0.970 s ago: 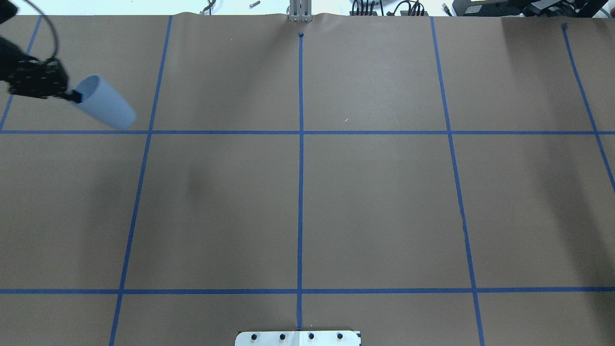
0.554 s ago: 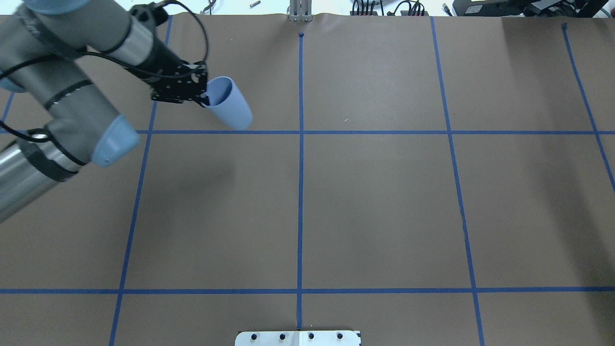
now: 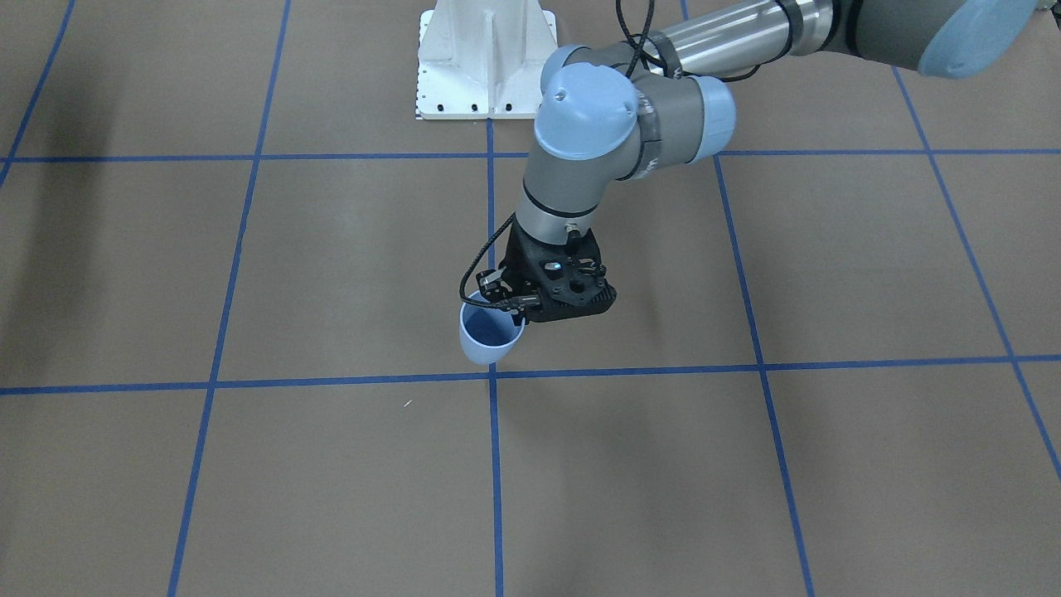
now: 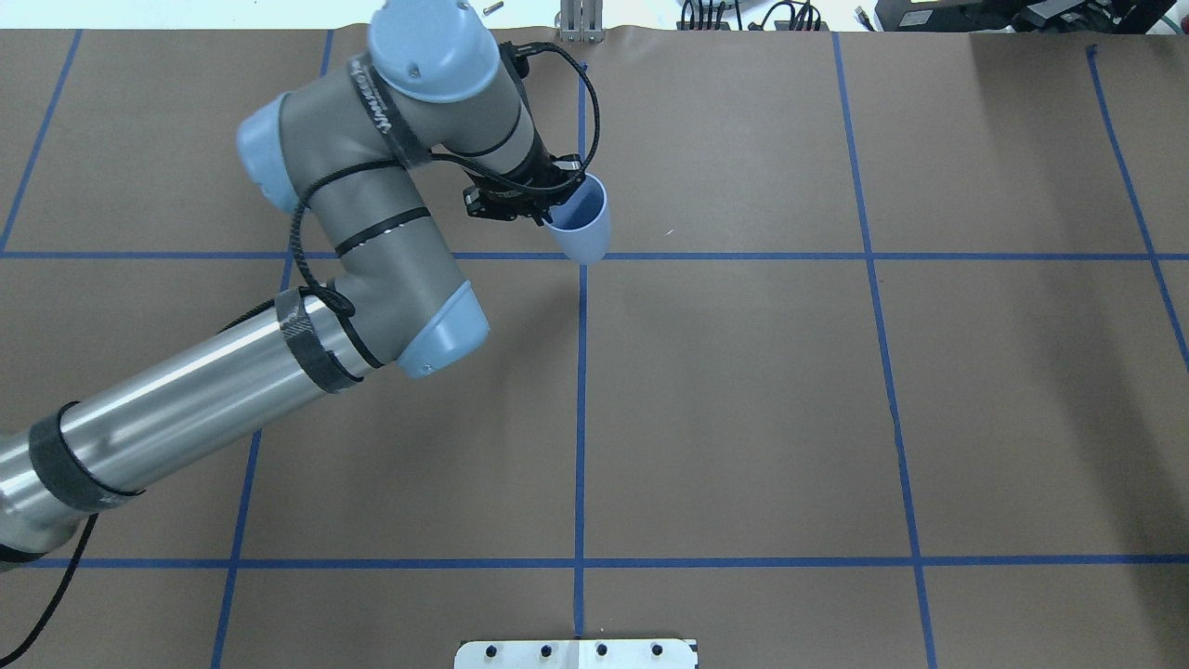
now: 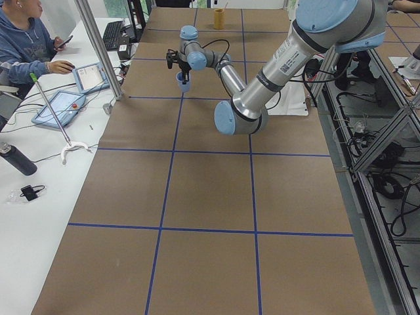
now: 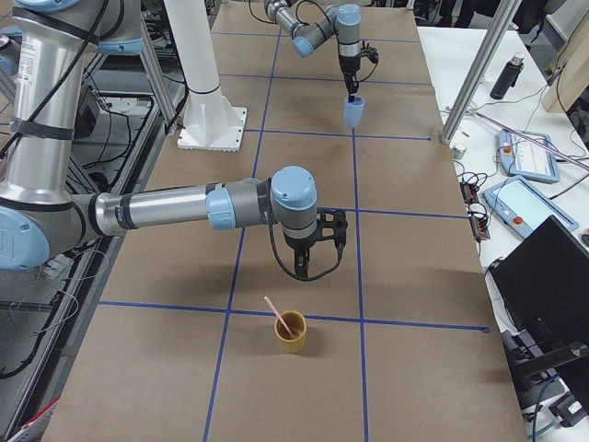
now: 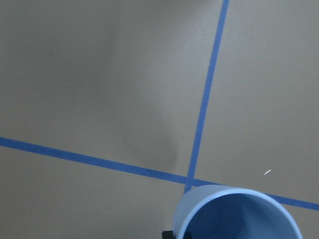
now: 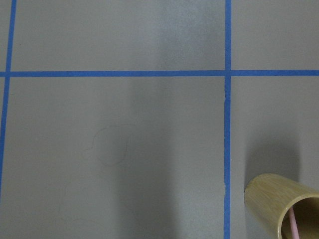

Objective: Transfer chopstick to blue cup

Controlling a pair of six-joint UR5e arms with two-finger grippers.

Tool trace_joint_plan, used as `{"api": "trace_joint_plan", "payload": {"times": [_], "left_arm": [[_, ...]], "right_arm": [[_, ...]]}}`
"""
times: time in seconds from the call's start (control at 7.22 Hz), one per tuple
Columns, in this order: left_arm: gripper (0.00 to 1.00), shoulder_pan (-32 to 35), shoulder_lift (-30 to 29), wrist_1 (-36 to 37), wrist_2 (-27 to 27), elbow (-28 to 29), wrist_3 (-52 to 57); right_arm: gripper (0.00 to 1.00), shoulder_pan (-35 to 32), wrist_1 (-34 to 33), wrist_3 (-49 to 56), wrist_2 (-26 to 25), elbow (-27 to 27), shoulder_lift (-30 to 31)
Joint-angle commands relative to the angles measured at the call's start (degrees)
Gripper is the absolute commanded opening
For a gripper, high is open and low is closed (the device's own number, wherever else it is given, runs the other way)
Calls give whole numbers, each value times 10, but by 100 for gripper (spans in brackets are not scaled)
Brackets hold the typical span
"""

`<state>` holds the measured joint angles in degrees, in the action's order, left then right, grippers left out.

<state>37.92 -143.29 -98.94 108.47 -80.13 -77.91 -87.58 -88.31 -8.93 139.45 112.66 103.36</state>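
Observation:
My left gripper [image 4: 555, 206] [image 3: 515, 315] is shut on the near rim of the blue cup [image 4: 582, 223] [image 3: 489, 336] [image 7: 239, 214], which it holds mouth up and slightly tilted by the crossing of the centre tape lines. The cup is clear of the table. The pale pink chopstick [image 6: 279, 316] [image 8: 294, 226] leans inside a tan bamboo cup [image 6: 292, 333] [image 8: 279, 201] at the table's right end. My right gripper [image 6: 313, 267] hangs above the table just beside that bamboo cup. It is open.
The white robot base [image 3: 485, 58] stands at the table's near-robot edge. A person [image 5: 26, 39] sits at a side bench with tablets [image 5: 62, 108] beyond the far edge. Metal posts [image 5: 98, 46] [image 6: 469, 74] rise at that edge.
My left arm has swung in from the far left and carried the blue cup rightward to the centre tape line. The cup has turned only slightly.

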Motion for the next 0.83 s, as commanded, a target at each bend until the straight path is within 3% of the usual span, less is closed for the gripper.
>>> {"api": "trace_joint_plan", "payload": {"times": [0.0,0.42,0.55,0.69], "left_arm": [[0,-10,-3,5,-18,8,23],[0,-33,-1,29,-54,6,39],[34,-33,-1,29,-54,5,40],[98,-33,-1,29,-52,1,48]], "right_arm": [[100,0,0,1,1,1,0],[100,0,0,1,1,1,0],[100,0,0,1,1,1,0],[100,0,0,1,1,1,0]]}}
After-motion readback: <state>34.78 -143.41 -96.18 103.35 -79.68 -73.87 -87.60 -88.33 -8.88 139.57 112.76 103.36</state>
